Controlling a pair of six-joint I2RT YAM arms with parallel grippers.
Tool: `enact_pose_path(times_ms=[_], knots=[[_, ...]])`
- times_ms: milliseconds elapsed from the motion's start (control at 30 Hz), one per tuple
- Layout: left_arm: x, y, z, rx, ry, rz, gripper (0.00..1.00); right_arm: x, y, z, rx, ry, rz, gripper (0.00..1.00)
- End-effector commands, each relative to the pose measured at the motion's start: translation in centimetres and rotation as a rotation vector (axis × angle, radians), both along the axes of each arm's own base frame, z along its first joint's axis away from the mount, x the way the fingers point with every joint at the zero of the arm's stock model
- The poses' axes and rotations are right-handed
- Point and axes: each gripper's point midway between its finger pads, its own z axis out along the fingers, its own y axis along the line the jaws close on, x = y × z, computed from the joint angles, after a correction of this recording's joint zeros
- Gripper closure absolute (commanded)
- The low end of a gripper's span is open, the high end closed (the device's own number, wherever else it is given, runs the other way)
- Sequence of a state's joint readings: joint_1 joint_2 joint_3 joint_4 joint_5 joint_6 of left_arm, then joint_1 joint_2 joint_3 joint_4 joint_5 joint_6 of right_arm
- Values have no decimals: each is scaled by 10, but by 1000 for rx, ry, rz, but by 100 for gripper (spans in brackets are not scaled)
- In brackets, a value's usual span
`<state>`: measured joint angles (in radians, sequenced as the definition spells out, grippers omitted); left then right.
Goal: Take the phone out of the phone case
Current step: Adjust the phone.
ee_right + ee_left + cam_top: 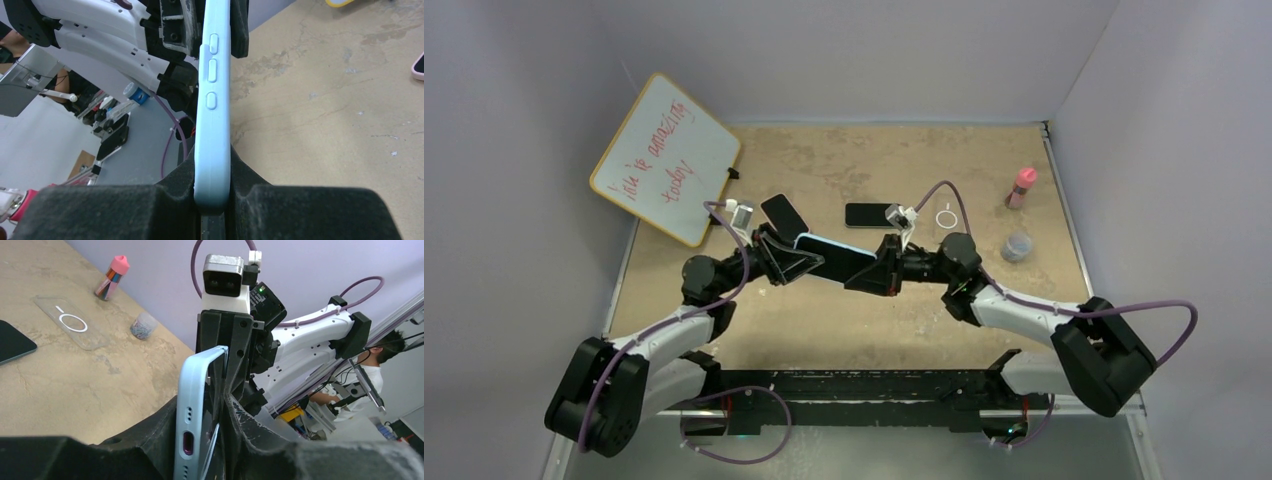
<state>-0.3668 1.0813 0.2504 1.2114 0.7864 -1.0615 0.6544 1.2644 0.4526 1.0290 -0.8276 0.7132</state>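
A phone in a light blue case [832,256] hangs above the middle of the table, held at its right end. My left gripper [786,256] is closing on its left end and my right gripper [880,268] is shut on its right end. In the left wrist view the case's port edge [191,405] stands upright between the black pads [150,440], with the dark phone face just right of it. In the right wrist view the case's button edge [214,115] sits clamped in my right gripper [212,200]. The phone has not come away from the case.
Two dark phones [784,213] [871,215] lie on the table behind the arms. A clear case [947,217], a pink-capped bottle [1022,187] and a small jar [1017,246] stand at the right. A whiteboard [667,158] leans at the back left.
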Motion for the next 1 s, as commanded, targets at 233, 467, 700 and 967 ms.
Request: enact_pose_path(times_ms=[233,467,700,967], knots=[[-2,4,17,-40,-28,22,100,11,7,36,85,-99,1,93],[14,21,8,-124,143,183,100,16,-2,32,89,-108,-78,57],[15,32,10,-225,234,225,100,6,-4,28,118,-135,-42,43],[15,35,7,-249,271,237,100,-4,-4,27,159,-148,27,50]])
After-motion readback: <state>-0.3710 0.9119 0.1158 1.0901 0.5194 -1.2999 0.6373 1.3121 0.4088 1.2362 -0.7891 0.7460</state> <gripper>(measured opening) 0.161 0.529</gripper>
